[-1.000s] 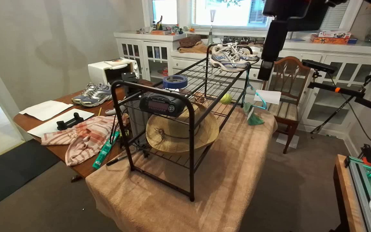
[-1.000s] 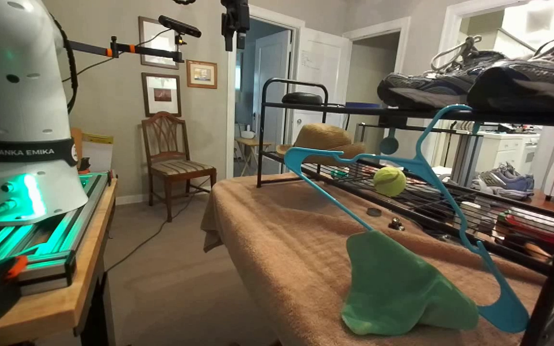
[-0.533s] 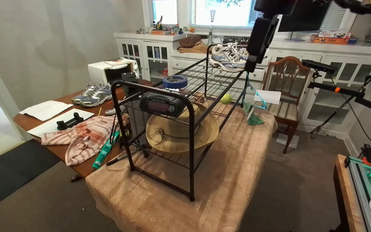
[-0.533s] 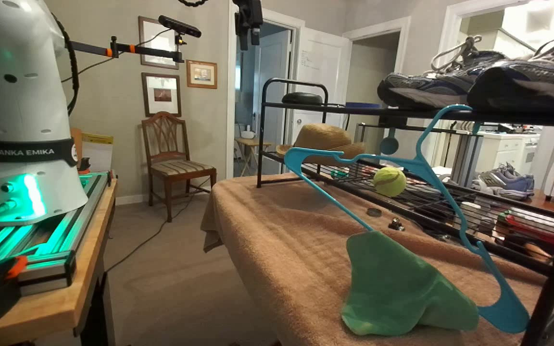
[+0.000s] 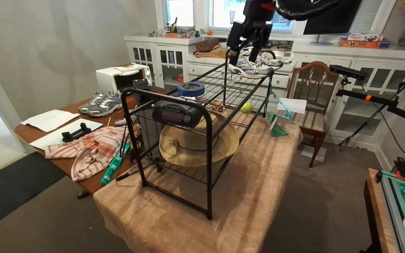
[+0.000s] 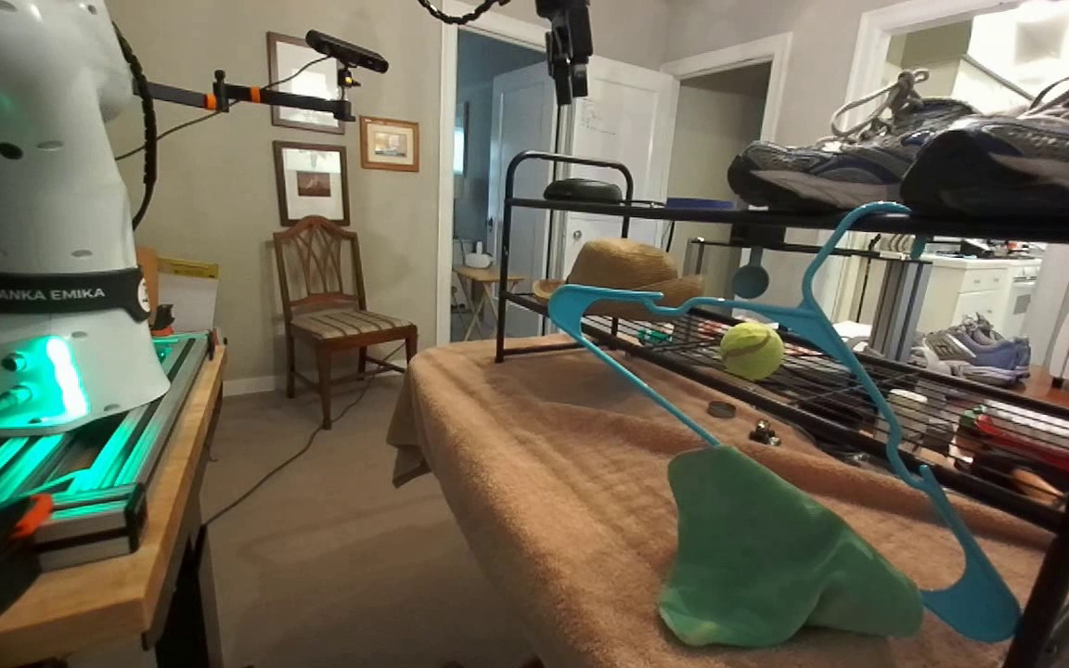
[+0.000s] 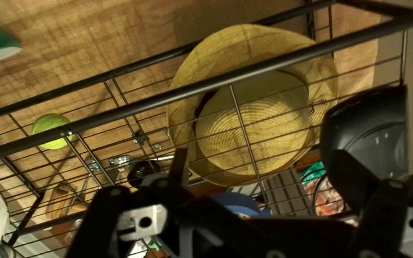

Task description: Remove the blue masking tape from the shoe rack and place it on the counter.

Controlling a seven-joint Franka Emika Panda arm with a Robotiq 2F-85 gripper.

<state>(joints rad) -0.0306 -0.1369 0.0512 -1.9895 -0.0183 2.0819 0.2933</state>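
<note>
We see white cabinets (image 5: 204, 68) across the back in an exterior view, with the cloth-covered counter (image 5: 248, 196) before them. On it we have the black rack (image 5: 209, 168), standing upright. A blue hanger (image 6: 796, 318) hooks over its upper tier. The straw hat (image 5: 193, 151) is on the lower tier, towards one end; at the opposite end, on the upper tier, we find the white shoes (image 5: 250, 71). Our gripper (image 5: 243, 58) points down from higher than the rack, apart from everything on it, and we see it spread wide in the wrist view, the hat showing between its two sides. The black clock (image 5: 177, 114) sits on the upper tier, at the hat's end. We find the tape (image 5: 190, 92) flat on that tier, between the clock and the shoes and nearer the clock; in the wrist view the gripper hides part of it. Smallest is the ball (image 5: 246, 108), on the lower tier, well apart from the hat.
</note>
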